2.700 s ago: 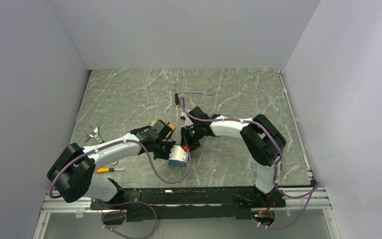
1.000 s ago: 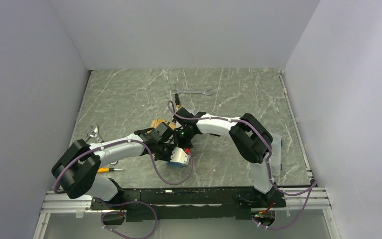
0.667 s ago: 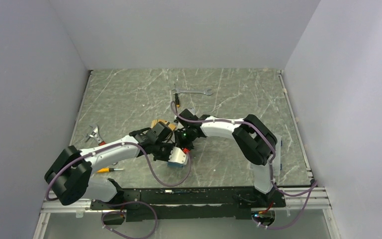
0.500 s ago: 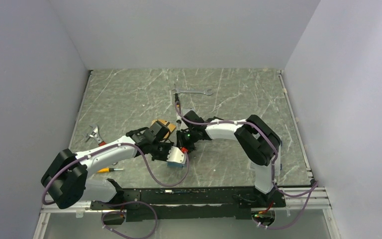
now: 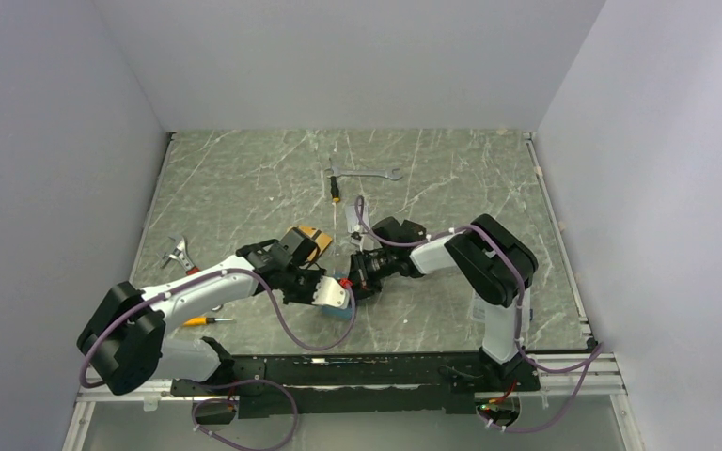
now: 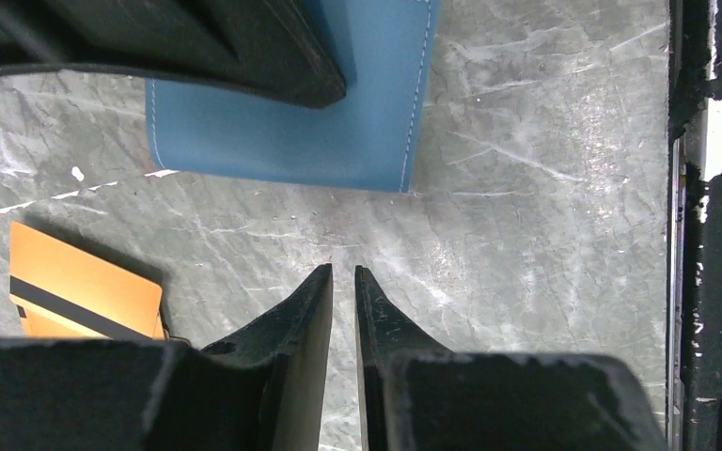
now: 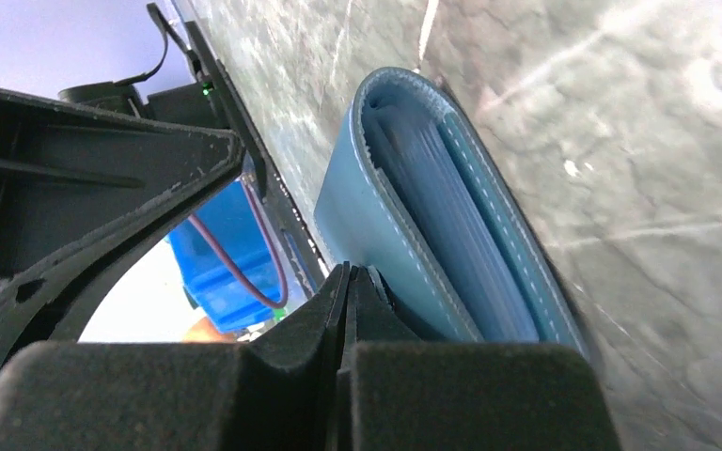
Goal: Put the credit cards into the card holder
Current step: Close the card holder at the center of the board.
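Note:
The teal-blue card holder lies near the table's front middle. In the right wrist view the card holder is folded nearly flat, with pale blue pockets showing at its edge. My right gripper is shut, and the tips of the right gripper press against its outer cover. My left gripper hovers just short of the card holder, jaws a narrow slit apart with only table between them. An orange credit card with a black stripe lies beside it. Credit cards sit stacked behind the left wrist.
A silver wrench and a small black-and-yellow tool lie at the back middle. Pliers and a yellow-handled screwdriver lie at the left. The black front rail runs close in front of the card holder.
My right gripper has turned a little at the card holder's right edge. The left arm has shifted slightly left and nearer. The card holder has barely moved.

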Robot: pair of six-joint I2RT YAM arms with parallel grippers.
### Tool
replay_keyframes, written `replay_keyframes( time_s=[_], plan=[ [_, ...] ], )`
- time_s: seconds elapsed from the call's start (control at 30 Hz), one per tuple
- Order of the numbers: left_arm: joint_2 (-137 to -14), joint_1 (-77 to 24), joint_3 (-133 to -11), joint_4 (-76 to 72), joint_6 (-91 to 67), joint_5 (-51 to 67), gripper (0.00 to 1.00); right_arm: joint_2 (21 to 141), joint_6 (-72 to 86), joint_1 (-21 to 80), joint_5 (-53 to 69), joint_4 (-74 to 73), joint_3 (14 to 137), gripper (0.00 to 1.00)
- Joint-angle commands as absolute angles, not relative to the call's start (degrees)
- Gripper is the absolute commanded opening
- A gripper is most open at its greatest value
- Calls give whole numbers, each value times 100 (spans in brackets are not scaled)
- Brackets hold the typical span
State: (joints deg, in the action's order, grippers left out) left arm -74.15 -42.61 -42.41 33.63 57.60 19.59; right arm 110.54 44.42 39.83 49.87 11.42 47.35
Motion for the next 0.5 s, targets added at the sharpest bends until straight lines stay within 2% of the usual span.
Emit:
replay_keyframes(
  time_s=[0.0, 0.07, 0.3, 0.47],
  plan=[
    [-7602, -4252, -4405, 3292, 5894, 2177, 21, 11531, 4131, 3803, 4589, 800, 4265, 0],
    [-7733, -4251, -4384, 3208, 5942, 2126, 21, 11564, 4132, 3780, 4718, 813, 4342, 0],
    [-7849, -4441, -4382, 3082, 5979, 2130, 21, 10938, 4220, 3790, 4878, 439, 5043, 23],
    [-7715, -4715, -4455, 3154, 5931, 2240, 21, 10588, 4439, 3781, 5053, 293, 5465, 29]
  ],
)
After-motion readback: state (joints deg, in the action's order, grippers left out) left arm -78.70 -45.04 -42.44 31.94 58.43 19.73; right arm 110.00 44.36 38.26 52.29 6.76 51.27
